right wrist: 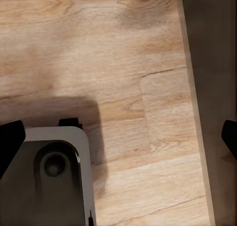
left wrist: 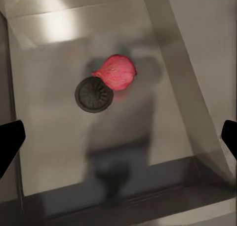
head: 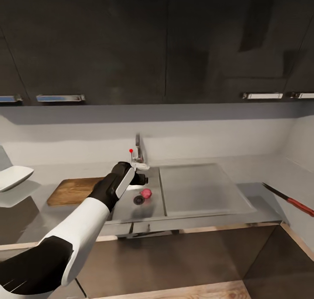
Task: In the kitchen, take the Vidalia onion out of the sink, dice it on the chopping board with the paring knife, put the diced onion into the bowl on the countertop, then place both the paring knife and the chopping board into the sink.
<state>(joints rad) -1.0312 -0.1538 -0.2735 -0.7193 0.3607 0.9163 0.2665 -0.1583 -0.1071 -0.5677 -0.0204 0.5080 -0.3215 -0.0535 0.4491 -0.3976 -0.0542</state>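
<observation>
My left hand [left wrist: 118,137] hangs spread wide over the sink [head: 131,207], fingers apart and holding nothing. The Vidalia onion [left wrist: 117,72] lies on the basin floor, touching the drain [left wrist: 94,94] at its 2 o'clock. The chopping board [head: 72,190] sits at the sink's 9 o'clock on the worktop [head: 266,181]; the paring knife [head: 290,198] lies far off at 3 o'clock. My right hand [right wrist: 118,137] is spread above the wooden floor [right wrist: 123,63].
</observation>
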